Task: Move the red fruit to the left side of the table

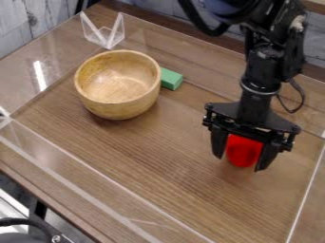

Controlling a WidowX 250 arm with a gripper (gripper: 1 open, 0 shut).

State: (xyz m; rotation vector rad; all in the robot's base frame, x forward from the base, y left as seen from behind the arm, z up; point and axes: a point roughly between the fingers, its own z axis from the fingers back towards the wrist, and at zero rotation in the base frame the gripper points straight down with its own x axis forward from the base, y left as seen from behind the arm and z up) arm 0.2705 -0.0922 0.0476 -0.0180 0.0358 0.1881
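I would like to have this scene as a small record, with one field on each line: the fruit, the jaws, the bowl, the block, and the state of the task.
fruit: red, on the right part of the table
jaws: closed, one on each side of the fruit; a firm grip cannot be told
bowl: wooden, round, upper left of the picture
block: green, just right of the bowl
task state: fruit not yet on the left side
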